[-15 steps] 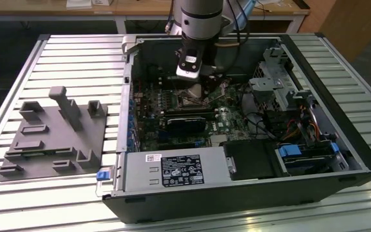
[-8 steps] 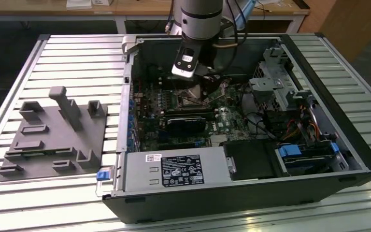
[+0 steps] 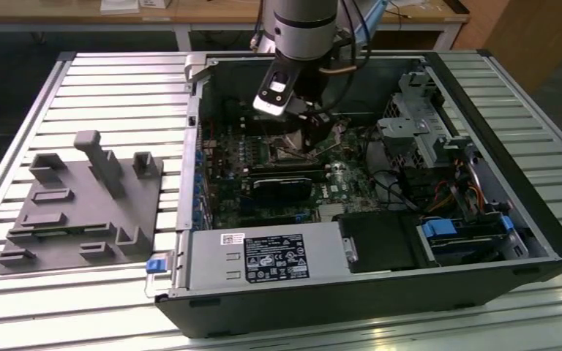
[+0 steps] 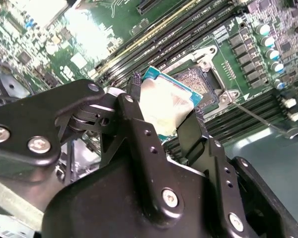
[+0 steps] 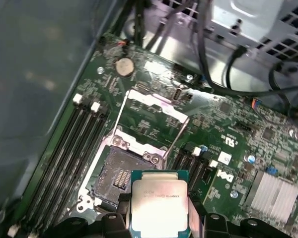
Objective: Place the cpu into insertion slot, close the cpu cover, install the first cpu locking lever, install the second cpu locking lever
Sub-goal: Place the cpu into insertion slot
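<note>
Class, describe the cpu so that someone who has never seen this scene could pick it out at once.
Look inside the open computer case, above its green motherboard. There the gripper clamps the cpu close to the empty insertion slot. It is the only small flat square with a pale silvery face and a teal edge, held off the board rather than fixed to it.

- An open computer case (image 3: 359, 300) lies on a slatted metal table (image 3: 115, 88).
- The robot arm (image 3: 306, 29) reaches down into it, with the gripper (image 3: 303, 139) low over the green motherboard (image 3: 350, 191).
- A grey fixture block (image 3: 76, 219) sits at the exterior view's left.
- A grey power supply (image 3: 261, 256) fills the case's near side.
</note>
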You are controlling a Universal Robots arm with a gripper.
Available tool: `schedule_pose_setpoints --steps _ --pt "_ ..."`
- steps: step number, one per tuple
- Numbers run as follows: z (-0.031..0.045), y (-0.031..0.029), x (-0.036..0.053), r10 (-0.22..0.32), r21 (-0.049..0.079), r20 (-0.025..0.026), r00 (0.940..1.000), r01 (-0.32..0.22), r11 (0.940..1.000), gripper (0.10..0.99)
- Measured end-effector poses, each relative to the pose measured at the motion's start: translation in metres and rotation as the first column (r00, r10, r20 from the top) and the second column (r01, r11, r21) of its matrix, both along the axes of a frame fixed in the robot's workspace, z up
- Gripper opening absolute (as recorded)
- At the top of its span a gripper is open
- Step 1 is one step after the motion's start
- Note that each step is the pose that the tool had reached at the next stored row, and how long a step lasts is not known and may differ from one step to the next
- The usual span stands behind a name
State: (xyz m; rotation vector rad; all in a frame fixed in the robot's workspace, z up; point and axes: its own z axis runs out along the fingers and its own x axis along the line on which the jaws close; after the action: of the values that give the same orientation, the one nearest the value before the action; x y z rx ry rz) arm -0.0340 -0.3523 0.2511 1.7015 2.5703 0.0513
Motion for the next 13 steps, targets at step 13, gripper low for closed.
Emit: schedule_pose_setpoints --steps 13 --pt "-0.0011 0.0000 0.0000 -0.228 0.000 0.0000 0.9736 0.228 0.9736 0.541"
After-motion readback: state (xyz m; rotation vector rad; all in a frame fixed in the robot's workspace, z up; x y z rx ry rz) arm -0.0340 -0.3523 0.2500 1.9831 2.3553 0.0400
